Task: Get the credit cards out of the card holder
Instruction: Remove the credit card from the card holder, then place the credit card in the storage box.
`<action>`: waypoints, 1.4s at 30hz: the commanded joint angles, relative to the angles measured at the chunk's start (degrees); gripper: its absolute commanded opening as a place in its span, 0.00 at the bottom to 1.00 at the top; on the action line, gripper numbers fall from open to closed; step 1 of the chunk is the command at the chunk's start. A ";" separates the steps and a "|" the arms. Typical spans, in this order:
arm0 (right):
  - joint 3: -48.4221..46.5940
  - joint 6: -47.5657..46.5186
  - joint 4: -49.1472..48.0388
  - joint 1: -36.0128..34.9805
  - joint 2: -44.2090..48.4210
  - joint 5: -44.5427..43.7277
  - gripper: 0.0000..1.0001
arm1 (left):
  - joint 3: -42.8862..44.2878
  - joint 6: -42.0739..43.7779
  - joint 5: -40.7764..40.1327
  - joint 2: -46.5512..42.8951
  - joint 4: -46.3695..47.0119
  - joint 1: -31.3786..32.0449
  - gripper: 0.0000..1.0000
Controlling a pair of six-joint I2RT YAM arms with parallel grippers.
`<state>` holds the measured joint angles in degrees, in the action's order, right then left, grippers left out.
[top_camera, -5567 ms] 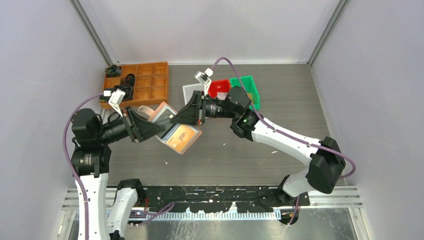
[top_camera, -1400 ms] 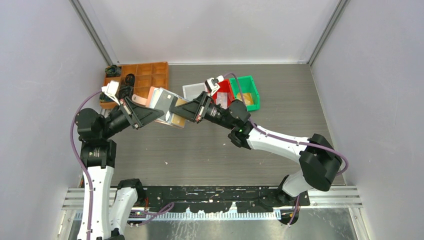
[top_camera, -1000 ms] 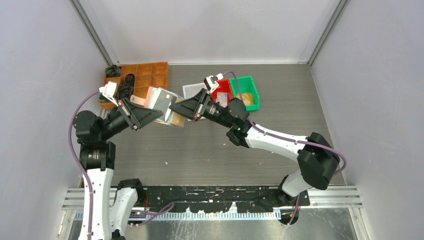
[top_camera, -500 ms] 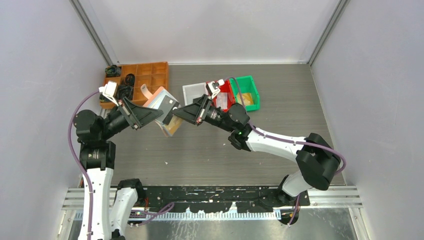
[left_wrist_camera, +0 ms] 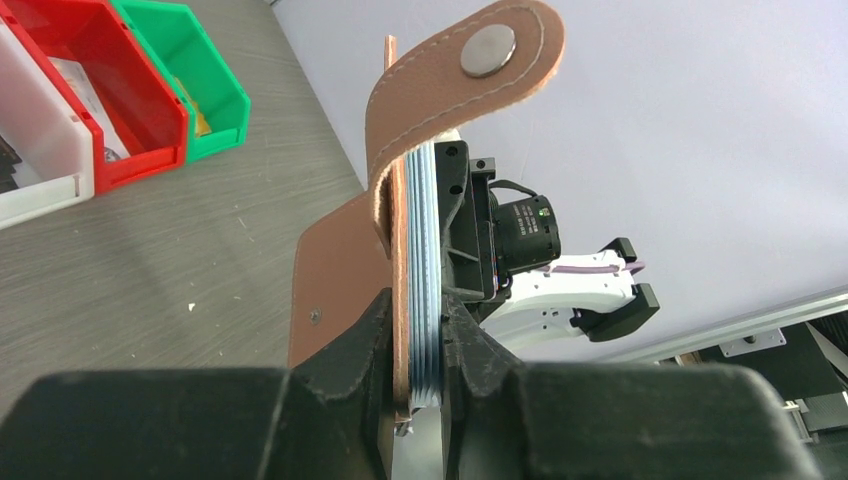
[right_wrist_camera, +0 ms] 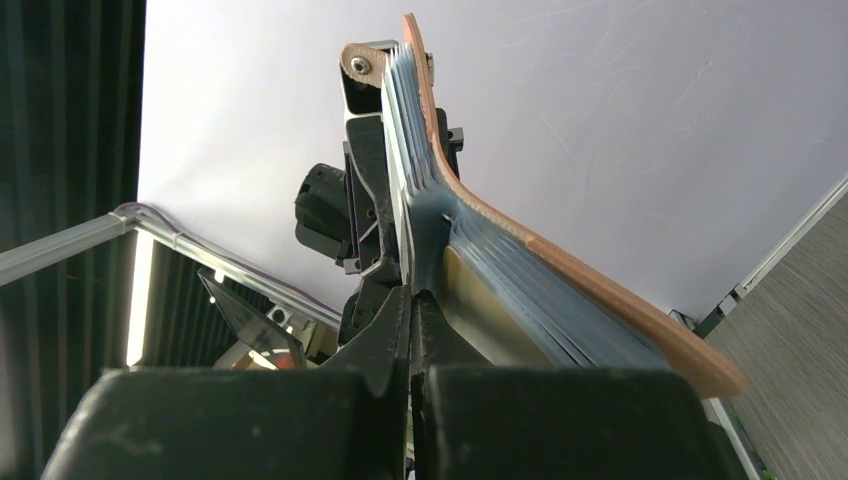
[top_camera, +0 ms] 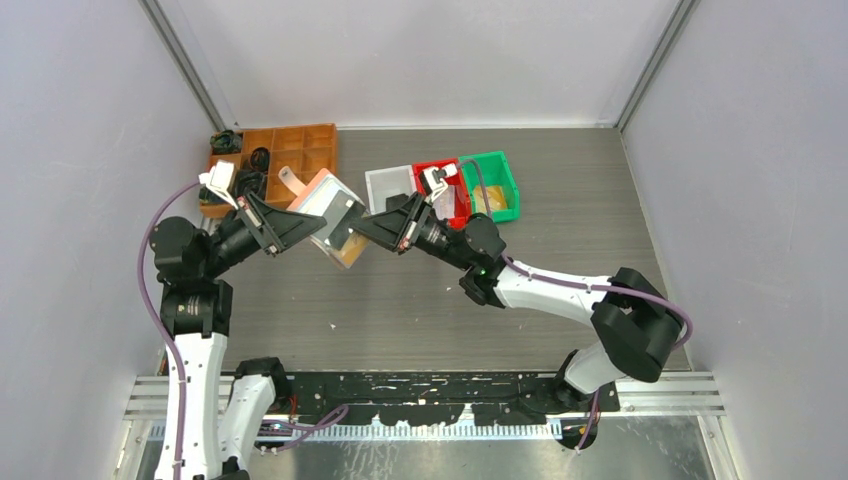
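Observation:
The salmon-pink card holder (top_camera: 318, 192) is held in the air between both arms, partly open, its tab (left_wrist_camera: 470, 60) curling upward. My left gripper (top_camera: 320, 222) is shut on the holder's pink cover and grey pockets (left_wrist_camera: 425, 250). My right gripper (top_camera: 352, 228) meets it from the right, jaws shut on the thin edge of a whitish-grey credit card (right_wrist_camera: 400, 180) standing in the pockets. A yellowish credit card (top_camera: 349, 252) pokes out of the lower pockets, and it also shows beside my right fingers (right_wrist_camera: 490, 312).
A white bin (top_camera: 388, 185), a red bin (top_camera: 447, 192) and a green bin (top_camera: 493, 183) stand in a row behind the grippers. A brown compartment tray (top_camera: 295, 160) with small items sits at the back left. Grey walls close in both sides.
The holder, already in the air earlier, now hangs slightly further back. In the last second it has turned with the yellowish card downward, and the right gripper has shifted slightly right.

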<state>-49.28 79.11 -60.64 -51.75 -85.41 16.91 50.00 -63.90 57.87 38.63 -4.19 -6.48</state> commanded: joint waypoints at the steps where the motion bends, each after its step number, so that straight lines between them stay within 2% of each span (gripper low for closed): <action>1: 1.80 0.39 -3.57 0.01 2.10 -1.82 0.01 | 2.54 -1.43 -1.24 -0.93 5.52 -0.04 0.14; 2: 1.62 0.59 -3.85 -0.08 1.90 -1.99 0.01 | 2.49 -1.54 -1.28 -0.99 5.51 -0.06 0.12; 5: 0.27 1.35 -4.88 -0.24 0.86 -2.22 0.14 | 2.56 -1.39 -1.43 -1.15 5.22 -0.03 0.06; 9: -2.45 2.37 -5.59 -0.59 -0.92 -2.11 0.27 | 2.54 -0.55 -1.53 -1.35 4.31 -0.05 0.00; 13: -4.66 2.79 -5.87 -0.97 -2.03 -1.79 0.30 | 2.52 0.15 -1.75 -1.20 4.33 -0.07 0.00; 16: -5.44 2.89 -6.21 -1.09 -2.44 -1.63 0.25 | 2.56 0.62 -1.88 -1.02 3.15 -0.10 0.00; 22: -4.55 2.89 -7.03 -1.07 -2.13 -1.36 0.02 | 2.69 2.31 -1.81 -0.95 1.86 -0.06 0.00; 30: 4.09 6.27 -9.62 4.17 1.91 1.72 0.01 | 6.42 11.13 -6.92 -0.73 -6.92 -0.11 0.00; 36: 9.75 6.06 -5.56 10.68 7.08 5.49 0.01 | 7.65 14.16 -15.71 -1.63 -10.26 -0.09 0.00; 38: 10.67 5.03 -0.90 14.60 8.72 7.95 0.01 | 8.14 15.48 -16.07 -1.66 -10.63 -0.04 0.00; 40: 9.57 0.53 10.29 19.71 10.40 11.34 0.01 | 8.74 17.33 -14.50 -1.34 -10.97 -0.09 0.00; 42: 5.08 -9.69 25.29 23.45 11.09 12.49 0.01 | 9.35 19.16 -12.46 -1.02 -12.13 -0.05 0.00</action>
<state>-38.72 82.46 -56.36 -34.70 -77.76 24.40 55.13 -49.28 44.40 38.02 -17.76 -6.39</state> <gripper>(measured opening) 0.036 0.172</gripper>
